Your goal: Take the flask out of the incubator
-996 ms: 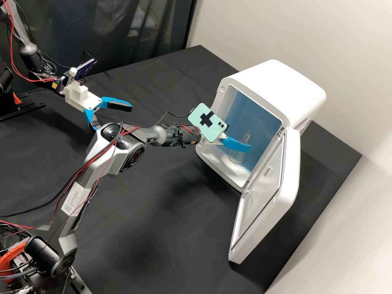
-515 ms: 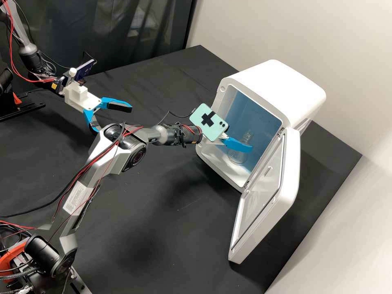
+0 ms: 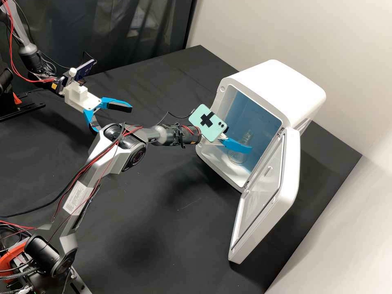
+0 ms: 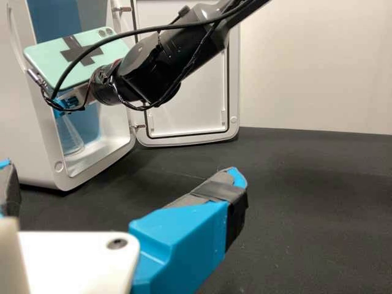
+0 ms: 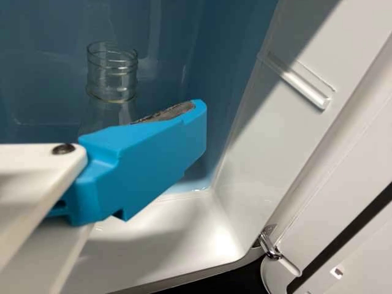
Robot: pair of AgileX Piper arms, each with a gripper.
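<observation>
The right gripper [image 3: 241, 147], its spread impossible to tell, is hiding the body of the flask [image 5: 111, 72]. The flask is standing upright, neck pointing up. The left gripper [image 3: 104, 112] is gaping wide.

Dark grey arms, white claws.
Red and black cables [image 3: 87, 163] run along your right arm [image 3: 118, 153]; just behind your right claw [image 3: 236, 145] sits a mint plate [image 3: 207, 122] with a black cross. Your left claw [image 3: 111, 116] carries bright blue fingers [image 4: 184, 245] tipped with black pads [image 4: 236, 211].
</observation>
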